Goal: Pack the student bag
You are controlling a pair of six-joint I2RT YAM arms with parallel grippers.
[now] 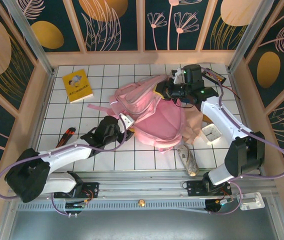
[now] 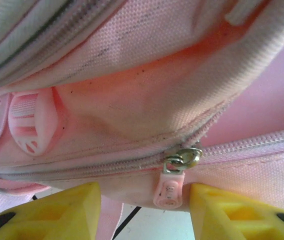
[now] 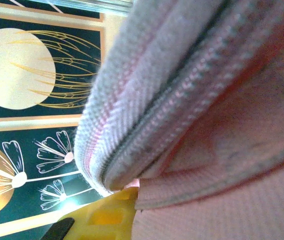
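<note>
Soft pink fabric student bag (image 1: 157, 120): table centre. Your left gripper (image 2: 142, 212): wide, straddling pink zip pull (image 2: 171, 192). Your right gripper (image 1: 171, 91): bag's far rim, gripped. Yellow paperback book (image 1: 77, 85): far-left corner, unpacked. Judged early stage.

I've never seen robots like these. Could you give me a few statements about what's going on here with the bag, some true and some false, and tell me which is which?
1. The student bag is pink. True.
2. The yellow book lies inside the bag. False: it lies on the white tiled table, toward the far left, apart from the bag.
3. The left jaws stand open, with the bag's zipper pull hanging between them. True.
4. That zipper pull is black. False: it is pink, on a silvery ring.
</note>
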